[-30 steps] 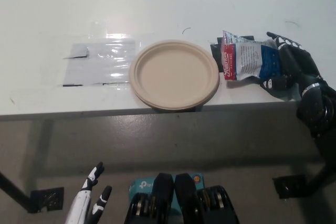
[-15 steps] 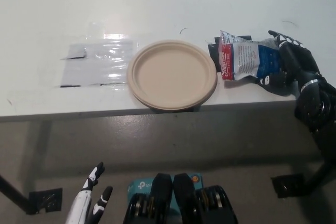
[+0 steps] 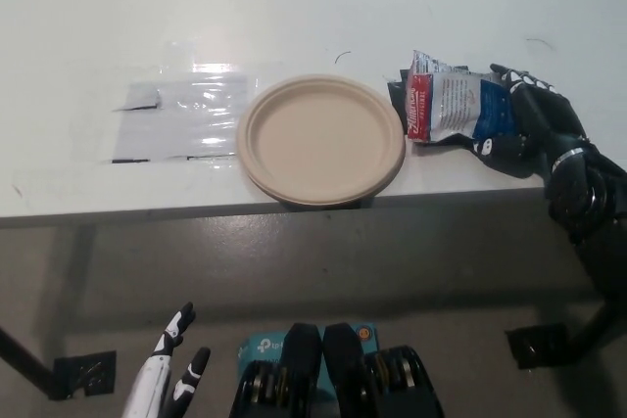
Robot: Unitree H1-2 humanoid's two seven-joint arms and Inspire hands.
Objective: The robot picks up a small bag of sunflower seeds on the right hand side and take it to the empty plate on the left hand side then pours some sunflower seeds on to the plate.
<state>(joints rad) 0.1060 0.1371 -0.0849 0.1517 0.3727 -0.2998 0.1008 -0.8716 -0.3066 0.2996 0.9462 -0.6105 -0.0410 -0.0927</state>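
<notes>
- A white table [image 3: 294,7] fills the upper part of the head view, its front edge running across the middle, with grey floor below it.
- At the lower left, below the table edge, the white left hand [image 3: 168,374] rests idle with its fingers spread apart and nothing in it.
- On the table's left part lies a clear plastic sheet [image 3: 181,119], flat and shiny.
- Just right of the sheet sits the plate [image 3: 323,137], beige, round and empty, near the front edge.
- Just beside the plate's right rim, close but apart from it, lies the bag of sunflower seeds [image 3: 453,108], a small crinkled packet in red, white and blue, partly over a dark patch on the table.
- The black right hand [image 3: 524,119] is at the bag's right end, fingers open around it, not gripping the bag.
- The bag looks light, soft and crumply, with a slick film surface that could slip; a firm hold across its closed end seems best, leaving the plate-facing end free for pouring.
</notes>
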